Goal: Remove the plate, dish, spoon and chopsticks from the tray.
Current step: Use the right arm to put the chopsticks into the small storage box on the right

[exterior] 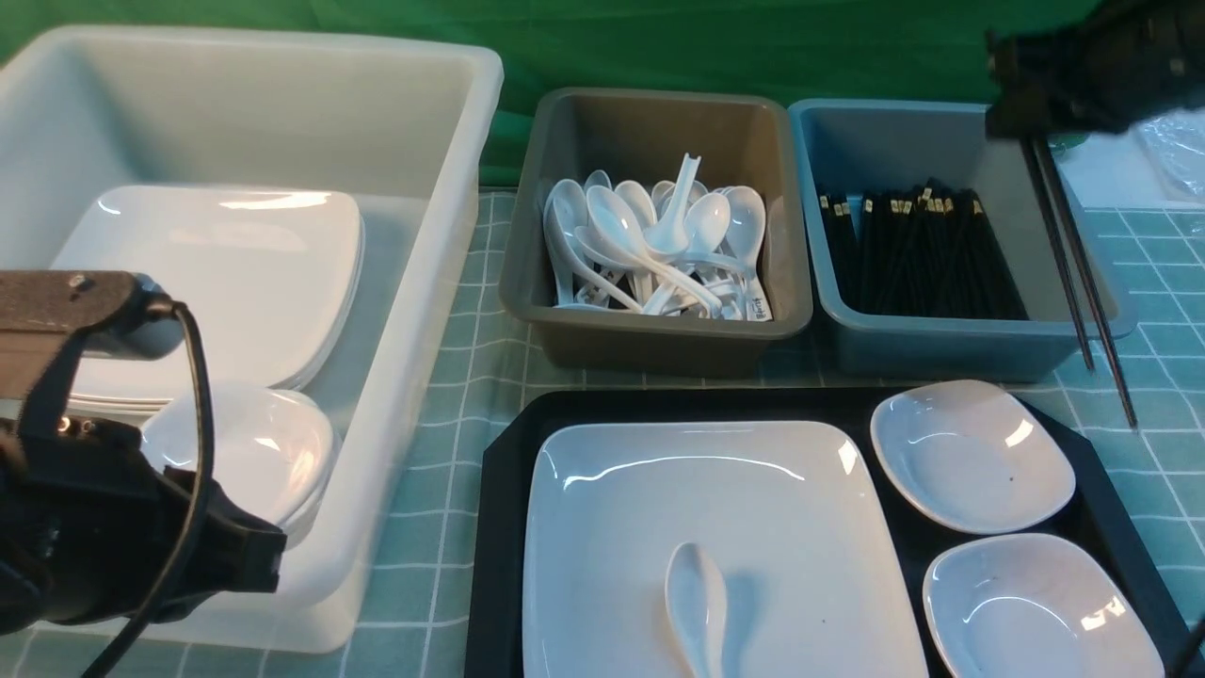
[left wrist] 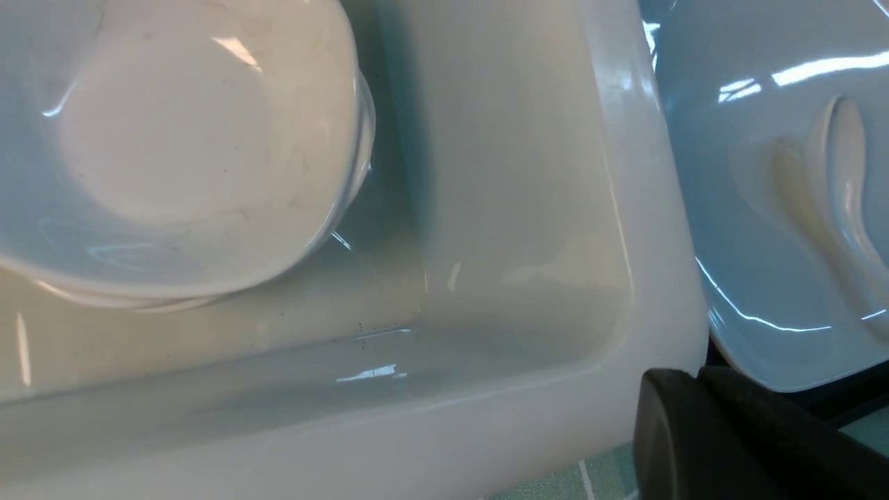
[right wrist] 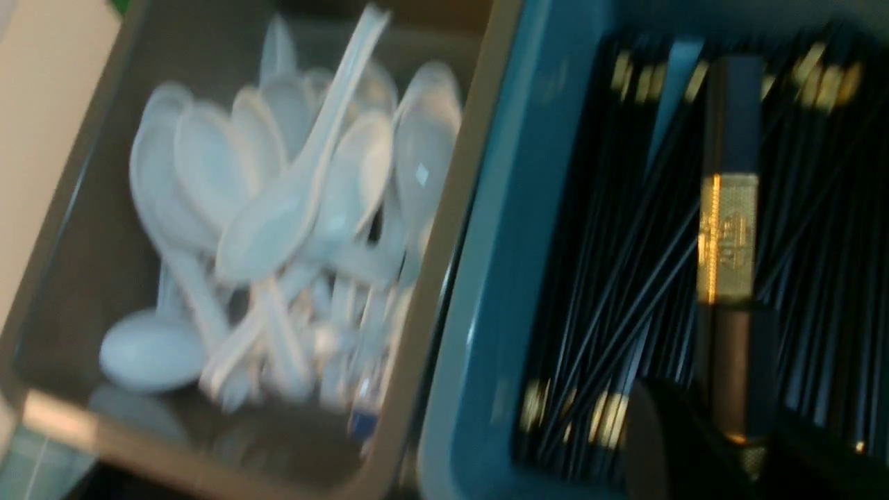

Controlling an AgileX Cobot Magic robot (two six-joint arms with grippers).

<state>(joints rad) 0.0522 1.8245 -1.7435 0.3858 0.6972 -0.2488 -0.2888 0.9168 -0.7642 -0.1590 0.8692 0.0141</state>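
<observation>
Right gripper clamped on chopsticks. Pair hangs tips-down over right side of blue-grey bin, off tray. Best: centre over bin, align with stacked sticks, lower, then release. Left gripper closed, empty, beside white tub. Plate, spoon on tray.

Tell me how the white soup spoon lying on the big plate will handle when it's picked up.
The soup spoon looks glossy, so it will probably be slippery to grip. It looks stiff and thick, unlikely to flex, though it might chip if dropped. Lying on the equally glossy plate, it would likely slide or spin if nudged.
</observation>
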